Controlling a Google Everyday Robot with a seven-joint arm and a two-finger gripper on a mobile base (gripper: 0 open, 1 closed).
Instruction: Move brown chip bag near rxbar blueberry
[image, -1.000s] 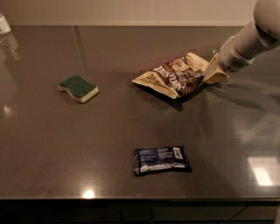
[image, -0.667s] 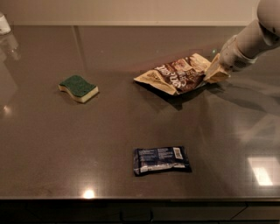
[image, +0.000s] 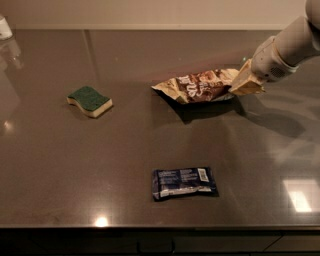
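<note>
Nearest the camera, at about 6 o'clock on the dark counter (image: 75, 165), the rxbar blueberry (image: 184, 183) lies flat, barcode patch toward its right end, with nothing touching it. Farther back, at about 9 o'clock, the green and cream sponge (image: 90, 100) rests alone, well apart from both task items.

Beyond that, at about 1 o'clock, is the brown chip bag (image: 197, 86), stretched left to right with its dark middle facing up. A broad shadow under it suggests that it hangs just clear of the surface, or at least that its right end is raised. The gripper (image: 246, 82) is at about 2 o'clock and is clamped on the bag's cream right end. The pale arm (image: 290, 45) reaches in from the upper right.

The bag looks light, thin and crinkly. It will likely sag and swing from a one-end hold, and its film may slide in the grasp. The sealed flat end is the sensible place to pinch, since the puffed middle would crush whatever is inside. Its contents cannot be seen, nor can those of the bar's wrapper. The bag must travel toward 6 o'clock and be set down beside the bar, not on it.

At about 11 o'clock, in the far left corner, a small white object (image: 4, 27) is cut off by the edge, and I cannot tell what it is.
</note>
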